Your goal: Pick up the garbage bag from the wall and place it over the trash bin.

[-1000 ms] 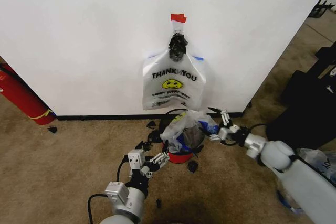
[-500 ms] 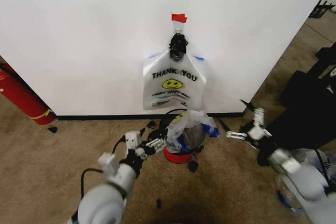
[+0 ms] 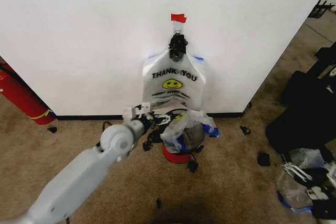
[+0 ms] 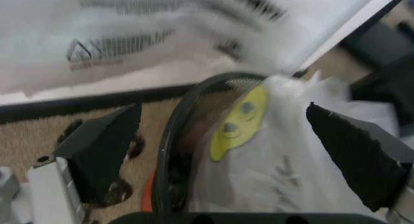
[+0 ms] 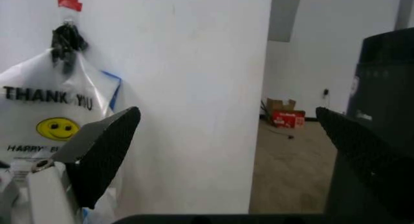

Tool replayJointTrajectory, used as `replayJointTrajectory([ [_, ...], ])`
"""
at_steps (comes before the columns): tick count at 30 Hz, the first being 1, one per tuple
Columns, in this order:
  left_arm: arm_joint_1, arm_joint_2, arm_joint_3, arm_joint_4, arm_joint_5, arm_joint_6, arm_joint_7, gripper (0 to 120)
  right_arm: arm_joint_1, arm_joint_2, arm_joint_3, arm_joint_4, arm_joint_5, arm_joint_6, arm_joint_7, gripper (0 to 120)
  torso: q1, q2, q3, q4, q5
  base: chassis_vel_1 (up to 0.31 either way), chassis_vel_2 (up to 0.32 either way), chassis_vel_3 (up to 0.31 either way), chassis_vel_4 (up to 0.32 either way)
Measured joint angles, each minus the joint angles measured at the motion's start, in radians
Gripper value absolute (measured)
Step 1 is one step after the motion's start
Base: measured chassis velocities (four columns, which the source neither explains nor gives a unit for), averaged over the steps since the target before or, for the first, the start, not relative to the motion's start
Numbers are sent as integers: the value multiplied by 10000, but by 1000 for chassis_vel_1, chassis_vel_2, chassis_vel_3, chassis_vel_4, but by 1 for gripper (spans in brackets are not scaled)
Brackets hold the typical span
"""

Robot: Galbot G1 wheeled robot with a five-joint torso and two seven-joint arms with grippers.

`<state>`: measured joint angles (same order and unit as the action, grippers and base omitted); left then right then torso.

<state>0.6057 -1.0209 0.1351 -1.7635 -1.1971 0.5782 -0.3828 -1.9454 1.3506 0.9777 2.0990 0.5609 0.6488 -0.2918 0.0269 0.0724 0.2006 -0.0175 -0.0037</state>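
- We have our right gripper drawn back and raised at our right side, above the carpet floor and well apart from the bin; its fingers stand apart with nothing between them. A second ago it was close beside the bin's right side.
- We have our left gripper reaching forward to the trash bin, at the bin's left rim and just under the hanging bag. In the left wrist view the fingers are spread wide, straddling the rim and clamped on nothing. A second ago this gripper sat higher and nearer to us, short of the bin.
- The trash bin stands on the floor at the foot of the wall, with crumpled plastic already in its mouth.
- A garbage bag hangs from a clip on the wall, under the red tape piece and directly above the bin. It hangs as it did a second ago.
- We judge the task to be well under way: a bag is already partly fitted over the bin, and the rest of the fitting is left.
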Motion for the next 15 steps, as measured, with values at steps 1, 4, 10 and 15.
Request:
replayJointTrajectory([
  [1, -173, -95, 74, 259, -12, 183, -9, 100, -24, 63, 9, 32, 0, 18, -2, 100, 0, 0, 0, 0, -2, 0, 0, 0, 0],
  [4, -539, -285, 216, 820, -13, 495, -16, 100, -37, 136, 74, 115, 1, 21, -4, 100, 0, 0, 0, 5, 0, 0, 0, 0, 0],
  [10, -1103, -752, 680, 1885, 238, 918, -25, 96, 17, 141, 172, 256, 61, -83, -8, 100, 0, 0, 0, 2, -1, 0, 0, 0, 0],
  [15, -1126, -826, 795, 2187, 447, 951, -24, 81, 54, 211, 97, 284, 33, -117, -24, 100, 0, 0, 0, 4, -1, 0, 0, 0, 0],
])
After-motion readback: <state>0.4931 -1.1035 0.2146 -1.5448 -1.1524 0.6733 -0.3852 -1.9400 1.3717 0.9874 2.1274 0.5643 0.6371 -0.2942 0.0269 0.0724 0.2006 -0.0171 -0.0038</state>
